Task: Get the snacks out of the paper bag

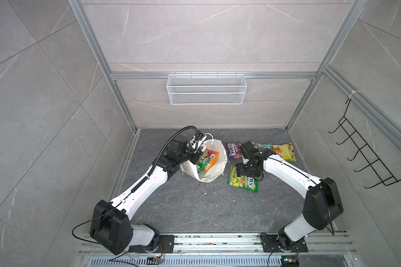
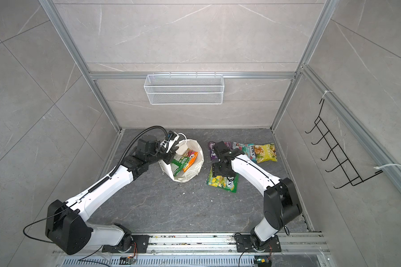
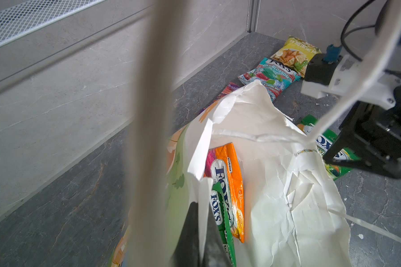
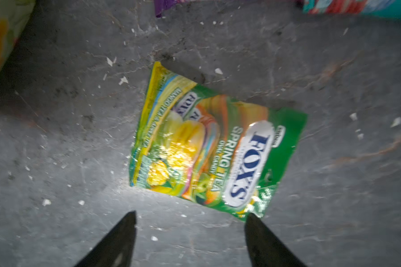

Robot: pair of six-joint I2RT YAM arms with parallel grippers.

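Note:
The white paper bag point(image 1: 220, 151) point(image 2: 198, 148) stands open on the dark floor; in the left wrist view its crumpled wall point(image 3: 276, 185) fills the middle. My left gripper point(image 1: 196, 154) point(image 3: 202, 242) is shut on its left rim, paper pinched between the dark fingers point(image 3: 188, 231). Inside lie two snacks, an orange packet point(image 1: 213, 157) point(image 3: 235, 175) and a green packet point(image 1: 201, 163) point(image 3: 225, 222). On the floor to the right lie a purple packet point(image 1: 232, 151), a teal packet point(image 1: 263, 146), a yellow chip bag point(image 1: 286, 151) and a yellow-green packet point(image 1: 243, 181) point(image 4: 208, 148). My right gripper point(image 1: 241, 171) point(image 4: 191, 215) hangs open just above the yellow-green packet, holding nothing.
A white wire-mesh basket point(image 1: 206, 89) hangs on the back wall. A black wire hook rack point(image 1: 368, 150) is on the right wall. Aluminium posts frame the corners, and a rail point(image 1: 218, 241) runs along the front. A blurred cord handle point(image 3: 148, 138) crosses the left wrist view.

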